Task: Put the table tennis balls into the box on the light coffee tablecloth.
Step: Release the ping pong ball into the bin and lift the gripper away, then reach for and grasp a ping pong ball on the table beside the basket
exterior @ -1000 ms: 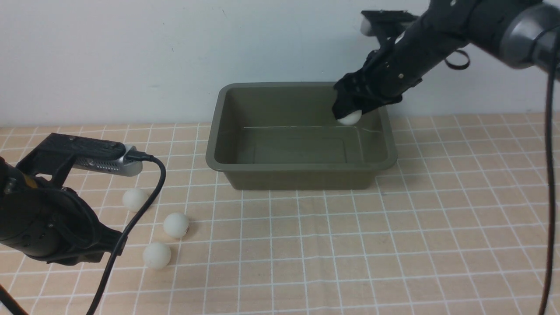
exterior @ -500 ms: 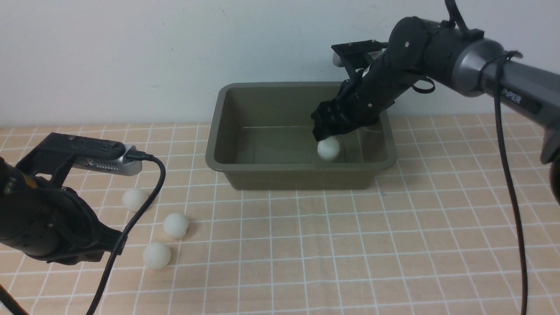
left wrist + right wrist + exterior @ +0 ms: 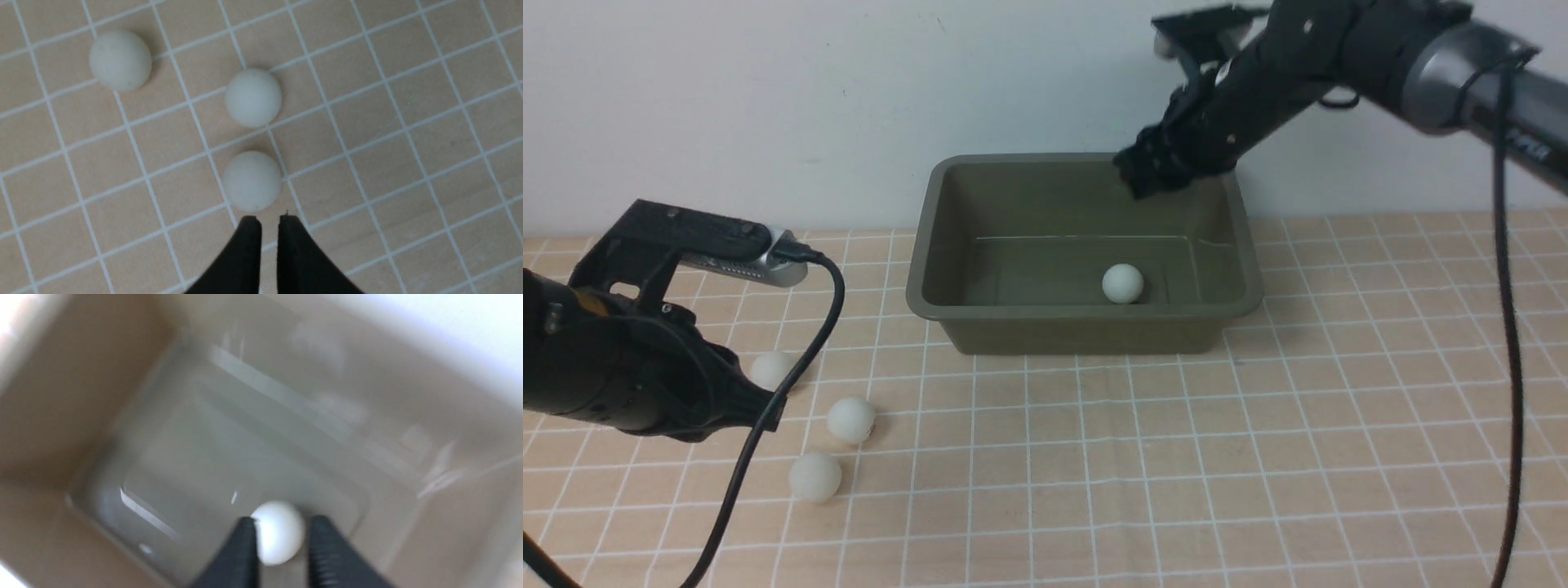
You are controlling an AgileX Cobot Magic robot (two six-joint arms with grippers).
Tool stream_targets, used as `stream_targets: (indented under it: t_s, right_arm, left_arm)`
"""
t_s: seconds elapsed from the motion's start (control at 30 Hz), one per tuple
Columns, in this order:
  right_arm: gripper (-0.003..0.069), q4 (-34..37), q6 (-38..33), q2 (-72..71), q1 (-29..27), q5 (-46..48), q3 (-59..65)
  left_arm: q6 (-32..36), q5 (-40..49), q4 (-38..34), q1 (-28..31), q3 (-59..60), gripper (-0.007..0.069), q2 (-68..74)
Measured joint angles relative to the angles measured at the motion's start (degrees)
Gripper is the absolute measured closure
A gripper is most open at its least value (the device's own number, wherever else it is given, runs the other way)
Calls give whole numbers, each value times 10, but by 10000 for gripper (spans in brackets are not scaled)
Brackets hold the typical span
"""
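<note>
The dark olive-green box [image 3: 931, 237] stands on the light coffee tablecloth [image 3: 1258, 441]. One white ball [image 3: 1123, 283] lies on its floor near the front wall. My right gripper [image 3: 1145, 175] is open and empty, raised over the box's far right part. In the right wrist view the ball [image 3: 278, 533] shows below, between the spread fingers [image 3: 245, 547]. Three balls [image 3: 851, 420] [image 3: 815, 476] [image 3: 768, 367] lie on the cloth at the left. My left gripper [image 3: 758, 402] hovers beside them, shut and empty. In the left wrist view its tips [image 3: 267, 222] are just short of the nearest ball [image 3: 252, 180].
A white wall runs right behind the box. The left arm's black cable [image 3: 768, 425] hangs over the cloth next to the three balls. The other two balls [image 3: 253, 97] [image 3: 120, 60] lie farther from the left gripper's tips.
The right gripper carried a ball down into the box, let it go and rose toward the back rim. The ball now rests on the box floor. The left arm lifted slightly.
</note>
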Motion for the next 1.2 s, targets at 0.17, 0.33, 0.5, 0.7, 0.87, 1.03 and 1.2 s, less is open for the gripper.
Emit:
stream_targets:
  t_s: [0.17,0.33,0.5,0.7,0.87,1.03,1.2]
  right_arm:
    - [664,-33,0,-94,0,5,-19]
    - [676,-37,1,-172,0,42,-20]
    - [676,-41,0,-246,0,101,-20]
    - [676,-52,-6,-306,0,160,-20]
    - [676,-58,-11,-357,0,169,-20]
    - [676,-78,-15,-424,0,169,26]
    - [675,-93,-21,-508,0,168,131]
  left_arm:
    - [63,-8,-47,0,0,466,21]
    - [80,-9,-54,0,0,309,62]
    - [83,-15,-44,0,-1,196,104]
    - [78,-35,-29,0,-3,186,143]
    - [78,-56,-28,0,-3,179,174]
    - [78,-65,-28,0,-3,179,194]
    - [78,-74,-28,0,-4,179,210]
